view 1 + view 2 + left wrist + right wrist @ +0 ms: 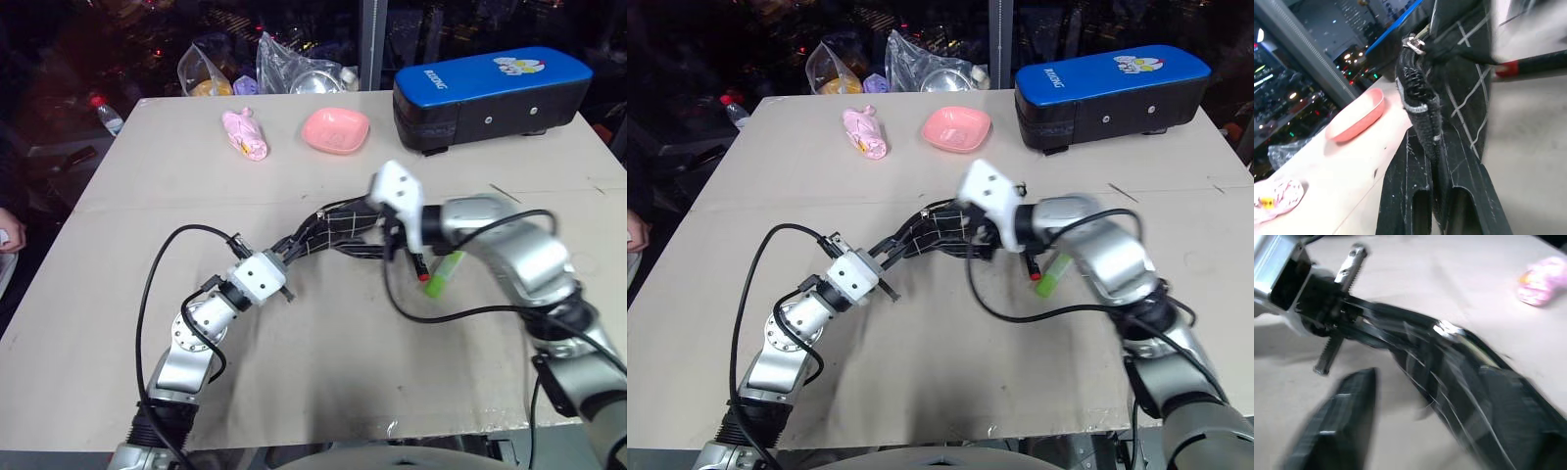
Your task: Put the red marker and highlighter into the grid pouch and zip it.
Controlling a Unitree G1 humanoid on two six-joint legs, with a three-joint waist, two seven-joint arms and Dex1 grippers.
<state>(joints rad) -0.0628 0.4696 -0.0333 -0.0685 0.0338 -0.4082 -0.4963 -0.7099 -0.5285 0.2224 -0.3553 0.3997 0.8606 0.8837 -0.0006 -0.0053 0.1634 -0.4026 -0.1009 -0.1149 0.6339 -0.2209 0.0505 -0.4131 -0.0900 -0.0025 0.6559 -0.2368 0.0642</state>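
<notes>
Nearest us, our left tool (285, 262) pinches one end of the grid pouch (328, 235); our right tool (392, 235) spreads wide over its far end, red marker (421, 264) and highlighter (443, 273) just beyond on the worktop (323, 333).

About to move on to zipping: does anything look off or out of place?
Yes. The red marker and highlighter lie on the table beside the grid pouch, not inside it. The left gripper holds the pouch's end lifted.
</notes>
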